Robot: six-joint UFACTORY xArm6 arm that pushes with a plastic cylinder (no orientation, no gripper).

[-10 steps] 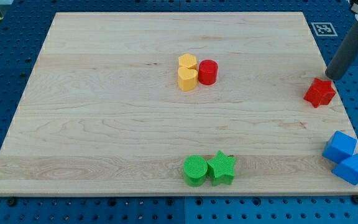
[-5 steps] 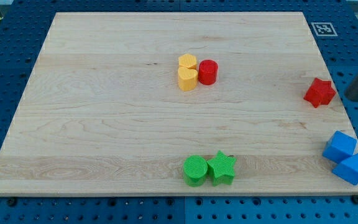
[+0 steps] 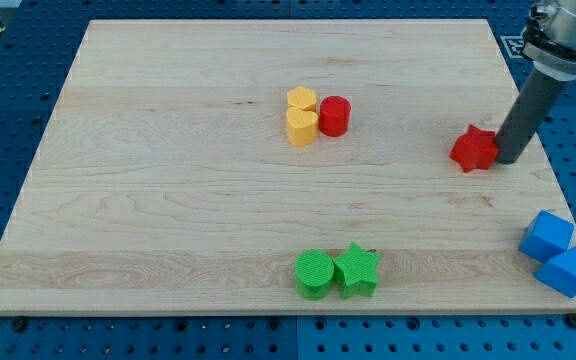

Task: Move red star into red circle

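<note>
The red star lies on the wooden board at the view's right. My tip stands right against the star's right side, touching it. The red circle is a red cylinder near the board's upper middle, to the left of the star. It touches two yellow blocks on its left.
Two yellow blocks sit close together left of the red circle. A green cylinder and a green star sit side by side near the board's bottom edge. Two blue blocks lie at the board's lower right corner.
My tip swung from above the star around to its right side, then pushed in. The red star slid to the left, toward the red circle.
</note>
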